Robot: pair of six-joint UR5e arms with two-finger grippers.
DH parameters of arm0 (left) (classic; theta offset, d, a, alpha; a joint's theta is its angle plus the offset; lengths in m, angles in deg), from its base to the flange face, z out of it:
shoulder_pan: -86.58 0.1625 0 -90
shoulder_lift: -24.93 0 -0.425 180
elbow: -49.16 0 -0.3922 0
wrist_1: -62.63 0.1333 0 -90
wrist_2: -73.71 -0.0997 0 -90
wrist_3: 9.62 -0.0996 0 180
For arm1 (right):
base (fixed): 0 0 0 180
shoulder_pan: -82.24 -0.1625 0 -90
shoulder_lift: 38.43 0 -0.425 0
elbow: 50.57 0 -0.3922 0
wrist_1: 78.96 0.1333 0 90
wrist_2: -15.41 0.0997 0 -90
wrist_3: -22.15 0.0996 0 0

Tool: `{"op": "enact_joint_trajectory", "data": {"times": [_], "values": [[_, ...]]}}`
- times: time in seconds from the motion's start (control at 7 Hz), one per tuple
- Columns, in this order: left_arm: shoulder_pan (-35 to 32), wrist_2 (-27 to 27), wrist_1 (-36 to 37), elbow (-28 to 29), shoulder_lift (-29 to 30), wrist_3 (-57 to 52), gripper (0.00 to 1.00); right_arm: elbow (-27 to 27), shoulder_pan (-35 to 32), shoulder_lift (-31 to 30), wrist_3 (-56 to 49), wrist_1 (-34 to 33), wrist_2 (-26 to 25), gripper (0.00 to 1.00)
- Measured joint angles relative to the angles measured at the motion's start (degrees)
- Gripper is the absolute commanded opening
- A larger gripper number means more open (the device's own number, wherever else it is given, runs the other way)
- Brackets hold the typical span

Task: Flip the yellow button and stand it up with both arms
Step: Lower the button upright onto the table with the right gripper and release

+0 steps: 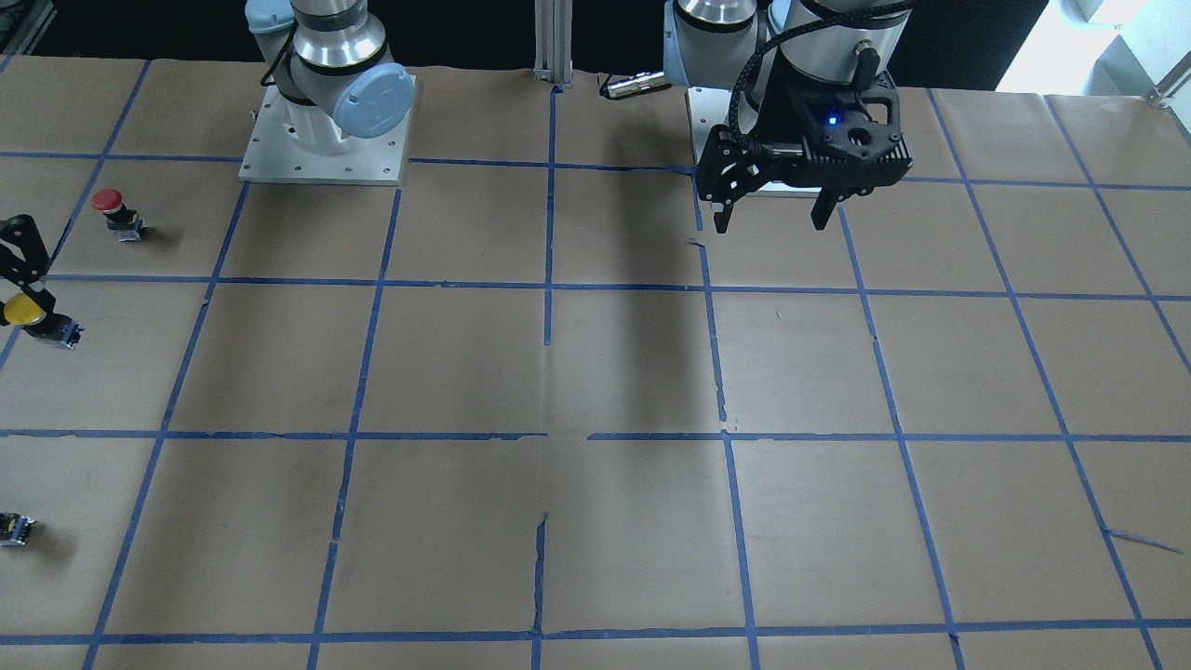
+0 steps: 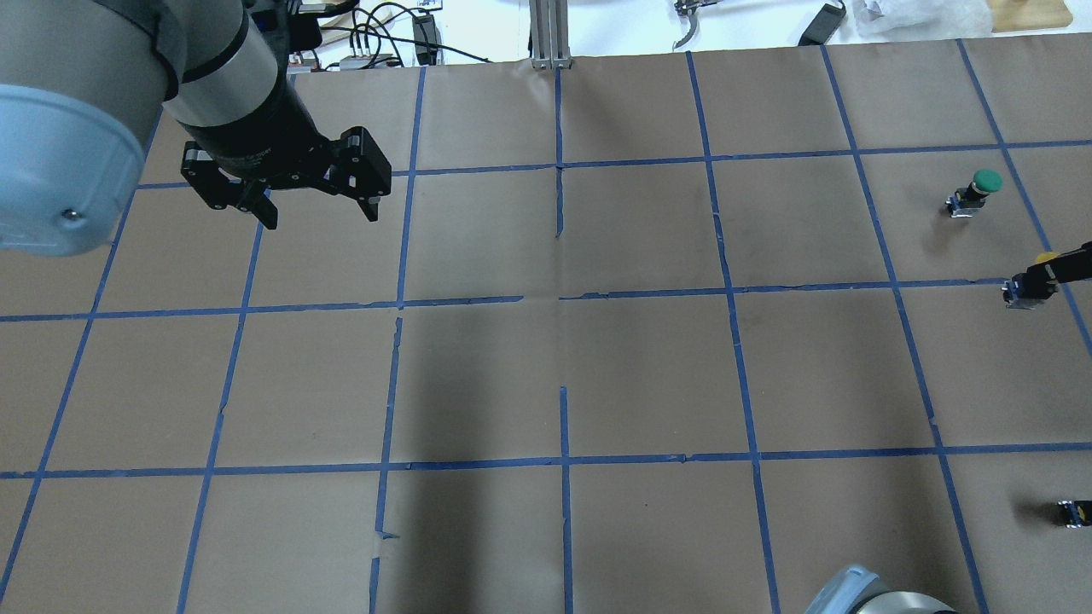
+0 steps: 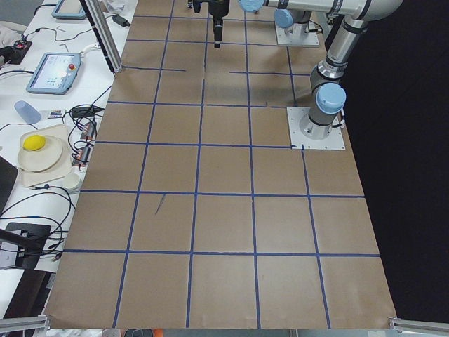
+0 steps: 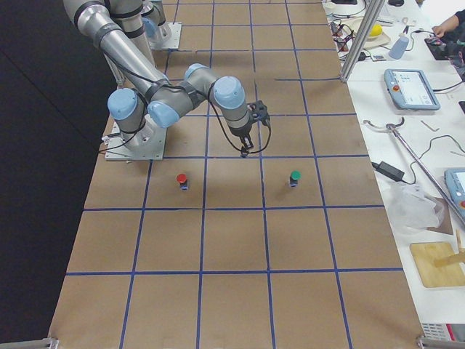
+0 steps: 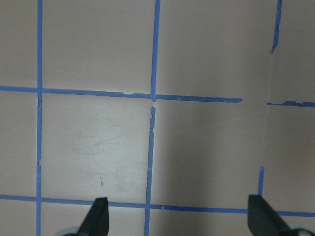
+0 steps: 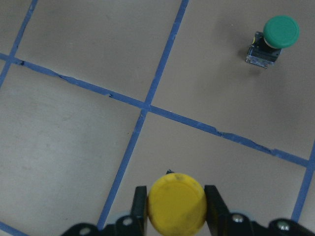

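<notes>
Holds the yellow button [image 6: 176, 209] by its cap, clamped in the right gripper [image 6: 176, 195], with the boxy body pointing away toward the counter [image 1: 633, 372]; cannot tell whether it touches the paper. Sits at the counter's right end, seen from over the robot's shoulders, between the green button [image 6: 278, 37] and the red button [image 1: 116, 212]. Probably gripped by the cap to leave the body free for the other arm. Right arm folded close to its base, wrist turned down. Left gripper [image 2: 316, 205] well apart at the left, fingers spread wide, hovering, pointing down.
</notes>
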Motion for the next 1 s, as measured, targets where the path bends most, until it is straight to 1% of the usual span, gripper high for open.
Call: {"op": "enact_joint_trajectory", "data": {"times": [0.29,0.57,1.0], "values": [[0.13,-0.06,0.07,-0.14,-0.28,-2.05,1.0,0.07,2.72,4.6,-4.85,-3.03,1.93,0.09],[0.21,0.03,0.11,-0.22,-0.38,-2.91,1.0,0.12,4.97,8.27,-5.47,-3.53,3.09,0.1],[0.25,0.1,0.08,0.15,-0.44,-3.02,1.0,1.43,5.59,9.18,-5.58,-3.12,3.22,0.12]]}}
